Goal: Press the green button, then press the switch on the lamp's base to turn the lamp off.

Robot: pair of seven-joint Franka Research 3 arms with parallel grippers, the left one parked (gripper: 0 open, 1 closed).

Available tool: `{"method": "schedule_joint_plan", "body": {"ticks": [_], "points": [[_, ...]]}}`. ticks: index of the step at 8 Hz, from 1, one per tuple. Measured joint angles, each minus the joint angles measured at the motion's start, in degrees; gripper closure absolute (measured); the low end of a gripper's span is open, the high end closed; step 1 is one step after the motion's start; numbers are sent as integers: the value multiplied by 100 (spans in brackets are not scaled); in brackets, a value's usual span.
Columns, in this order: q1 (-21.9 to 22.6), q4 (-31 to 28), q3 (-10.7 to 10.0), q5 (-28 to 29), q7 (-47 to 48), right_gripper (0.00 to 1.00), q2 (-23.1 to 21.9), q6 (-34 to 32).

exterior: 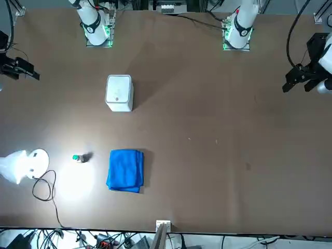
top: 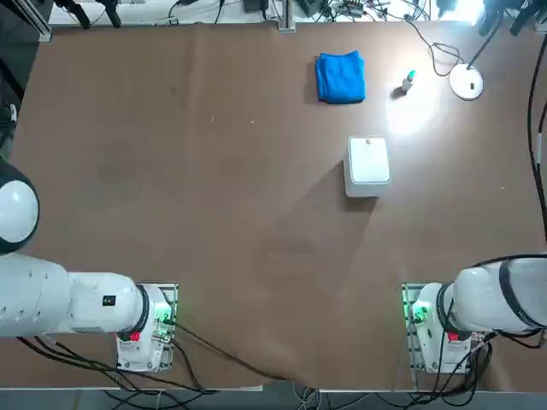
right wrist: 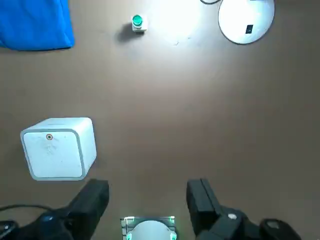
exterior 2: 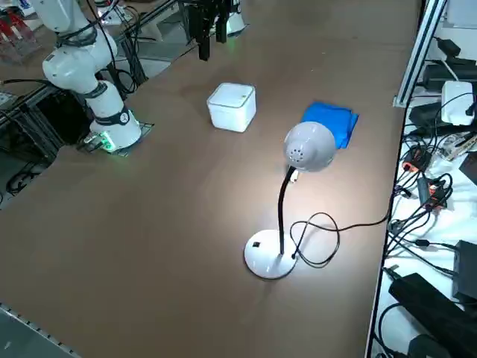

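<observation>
While the lamp (exterior 2: 309,146) is lit, the right gripper (right wrist: 148,192) hangs open, away from the white box.

Seen from the robot's side of a brown table (top: 214,213), the box (top: 368,162) serves as the landmark for everything else. It is upright, with rounded corners, and its lid has a small round mark near one edge.

The right gripper is raised above the table, off to the right of the box. Its two black fingers (right wrist: 95,195) are spread wide, with nothing between them and nothing touching them.

The green button (top: 408,79) is beyond the box and a little to its right. It is a tiny knob with a bright green top on a pale body, and it casts a short shadow. A bright patch of light falls on the table just beside it.

Farther beyond the box and more to the right is the lamp's base (top: 466,82), a flat white disc lying on the table. A small black switch (exterior 2: 256,244) shows on its top. From the disc rises a thin black stem (exterior 2: 282,205) carrying a rounded, pale head. A dark cord (exterior 2: 336,242) loops beside the base and runs toward the table's far edge.

The blue cloth (top: 340,78), folded, lies beyond the box and slightly to its left. The button is between the cloth and the lamp's base.
</observation>
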Motion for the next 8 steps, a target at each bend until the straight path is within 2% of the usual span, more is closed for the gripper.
{"method": "schedule_joint_plan", "body": {"ticks": [1,2,4,5,8], "points": [[48,0,6,-1,47,15,34,3],[144,-2,14,-3,128,39,66,7],[326,-24,28,-8,193,81,263,328],[368,-65,32,-7,200,98,470,606],[483,-282,35,-7,203,98,1421,1951]]}}
